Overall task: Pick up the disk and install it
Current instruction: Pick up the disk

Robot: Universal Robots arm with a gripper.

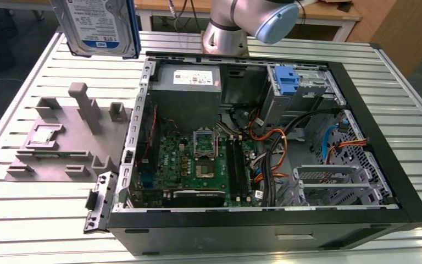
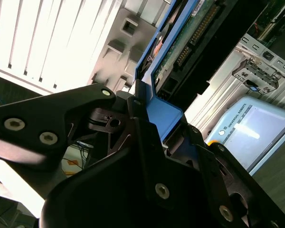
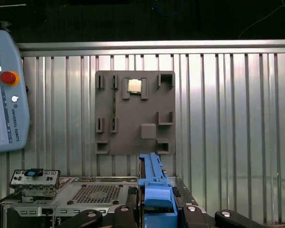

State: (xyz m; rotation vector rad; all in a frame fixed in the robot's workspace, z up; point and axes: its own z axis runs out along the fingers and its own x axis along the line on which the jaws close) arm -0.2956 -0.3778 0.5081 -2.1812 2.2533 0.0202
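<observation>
High at the exterior view's left, above the slatted metal table (image 1: 35, 220), I note the flat silver-grey hard disk with white-and-blue label (image 1: 97, 22) held aloft. In the second wrist view the black two-finger claw (image 2: 149, 107) is clamped narrowly on its blue plastic edge rail. The open black computer case (image 1: 270, 234) contains a green motherboard (image 1: 196, 159), a grey power supply box (image 1: 189, 80) and orange cables (image 1: 270, 133). In the first wrist view a grey moulded fixture plate (image 3: 133, 114) holds one small square chip (image 3: 134, 85).

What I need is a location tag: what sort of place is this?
Probably a robotics lab bench: an open PC case lies on a slatted metal table beside a grey parts fixture, and a robot arm holds the disk.
</observation>
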